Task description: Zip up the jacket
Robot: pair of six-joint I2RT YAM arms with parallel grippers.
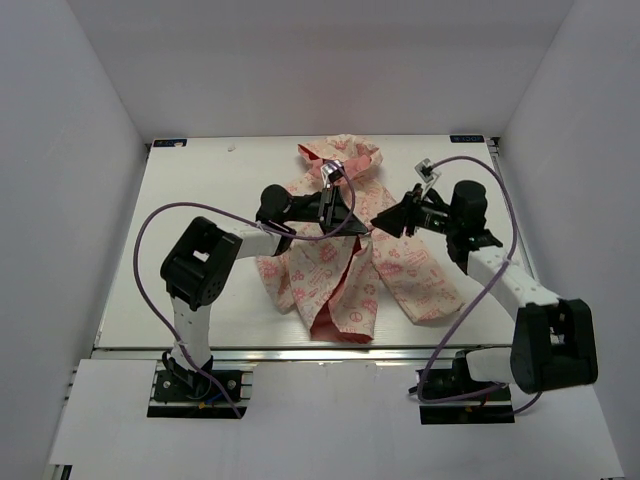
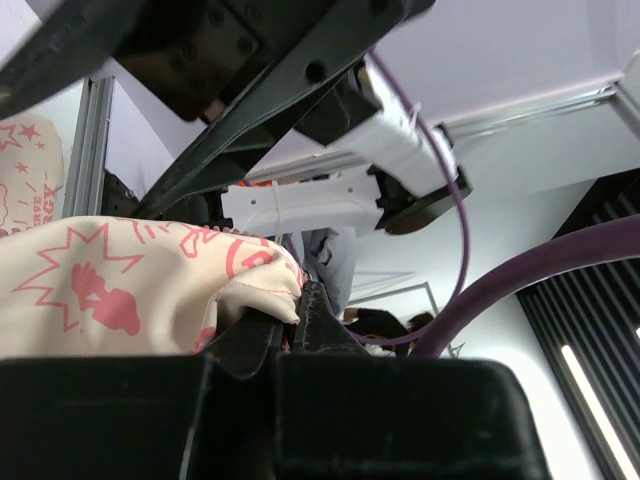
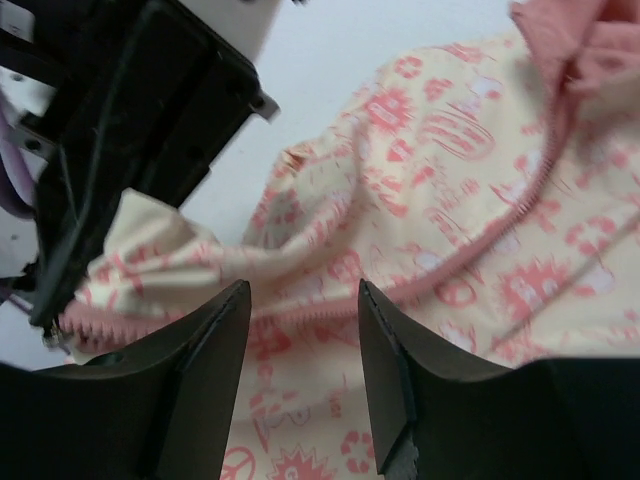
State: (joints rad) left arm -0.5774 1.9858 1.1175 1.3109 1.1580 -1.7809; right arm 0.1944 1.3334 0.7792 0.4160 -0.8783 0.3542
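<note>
— Left side first: what has the left pincer (image 2: pixel 298 305) got?

— It is clamped on a fold of the jacket (image 1: pixel 405 265), right at the front edge. The jacket lies spread on the table (image 1: pixel 190 190), hood away from the arms, hem toward them.

— And the zipper strip (image 3: pixel 440 272)?

— From that pinch it runs toward the right pincer (image 3: pixel 302 290), crosses in front of it and goes on past its far finger.

— The right pincer, then?

— Fingers apart, nothing in them. The strip lies just beyond the gap, almost square to the fingers. By that I judge the right arm the nearer one to take it, and it would need to go straight ahead onto the strip.
</note>
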